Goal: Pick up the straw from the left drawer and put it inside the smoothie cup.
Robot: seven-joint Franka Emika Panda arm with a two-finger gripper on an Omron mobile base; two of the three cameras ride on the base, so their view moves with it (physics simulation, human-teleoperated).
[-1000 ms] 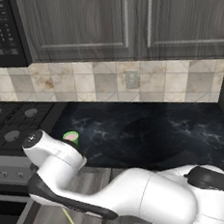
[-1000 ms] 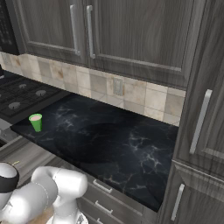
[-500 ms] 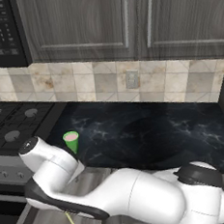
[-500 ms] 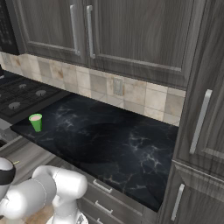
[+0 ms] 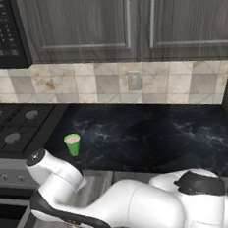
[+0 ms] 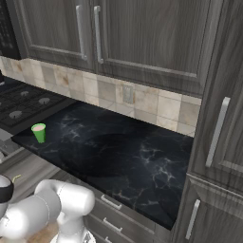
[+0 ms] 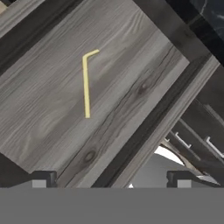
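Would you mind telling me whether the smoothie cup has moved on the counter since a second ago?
No. In both base views the smoothie cup stands at the same spot on the black counter, near its front corner beside the stove; the arm alone has shifted.

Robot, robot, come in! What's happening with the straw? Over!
Gripper open above left drawer. Straw flat on drawer bottom. Nothing in the way.
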